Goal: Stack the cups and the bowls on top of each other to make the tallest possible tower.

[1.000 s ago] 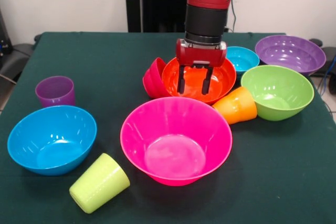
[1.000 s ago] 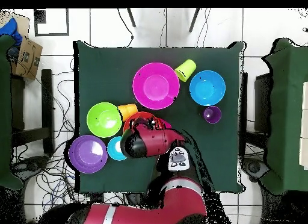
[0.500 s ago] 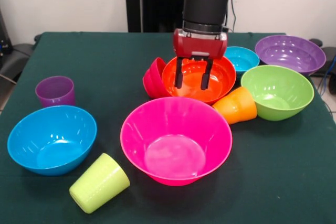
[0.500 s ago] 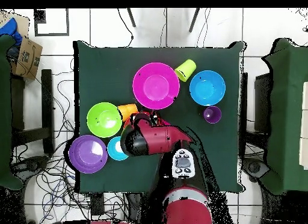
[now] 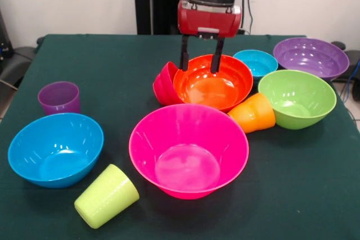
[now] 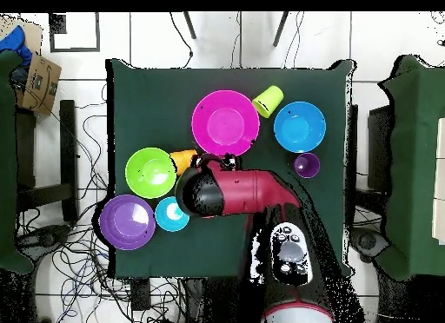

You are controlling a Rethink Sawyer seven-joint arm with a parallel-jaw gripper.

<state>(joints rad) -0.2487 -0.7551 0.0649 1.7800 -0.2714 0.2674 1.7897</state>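
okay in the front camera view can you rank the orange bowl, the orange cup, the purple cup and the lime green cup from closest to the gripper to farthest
From the gripper, open above the table:
1. Orange bowl, directly beneath the fingertips.
2. Orange cup, lying on its side, lower right of the bowl.
3. Purple cup, upright at the picture's left.
4. Lime green cup, tipped over near the bottom edge.

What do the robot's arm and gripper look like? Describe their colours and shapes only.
The gripper has a boxy glossy red body with a pale strip on its front and two thin, straight black fingers. Above it sits a round black wrist section. In the overhead view, the arm is a thick red tube with black joints.
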